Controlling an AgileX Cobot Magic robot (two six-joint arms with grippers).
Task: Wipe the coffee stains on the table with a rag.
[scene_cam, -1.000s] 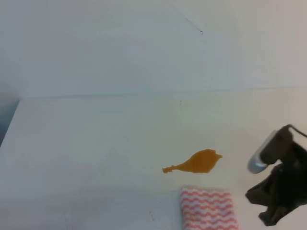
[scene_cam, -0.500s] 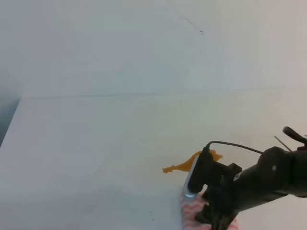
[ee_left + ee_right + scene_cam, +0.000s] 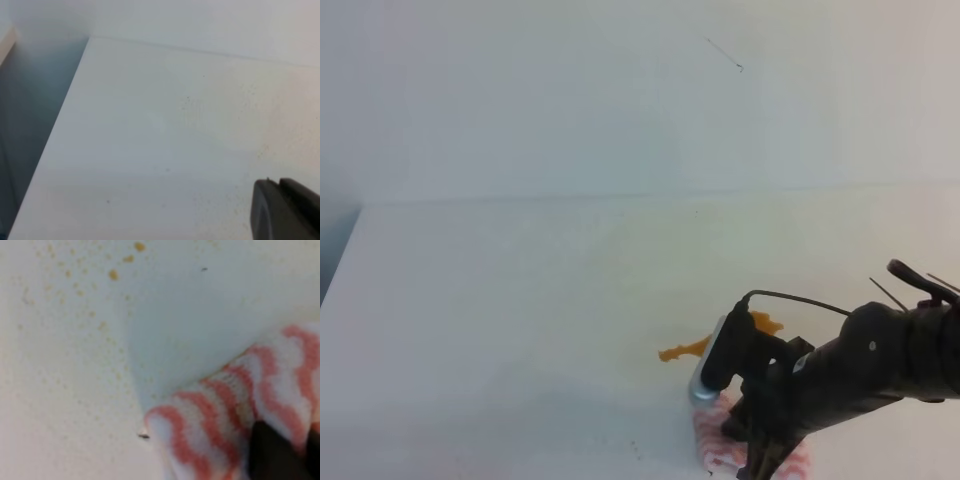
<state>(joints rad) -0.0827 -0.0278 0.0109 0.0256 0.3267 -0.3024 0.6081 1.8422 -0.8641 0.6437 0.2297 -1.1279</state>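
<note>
The right gripper [image 3: 757,462] seems pinched on the rag [image 3: 240,405]; a shallow edge grip could slip before reaching the coffee stains [image 3: 682,351] ahead.

We see the table [image 3: 500,330] stretching from the near edge back to a wall [image 3: 570,90] on the far side. The stain [image 3: 682,351] lies right of centre. The rag [image 3: 720,445] lies just nearer than it, at the near edge, partly under the right arm [image 3: 860,370], which reaches in from the right.
</note>
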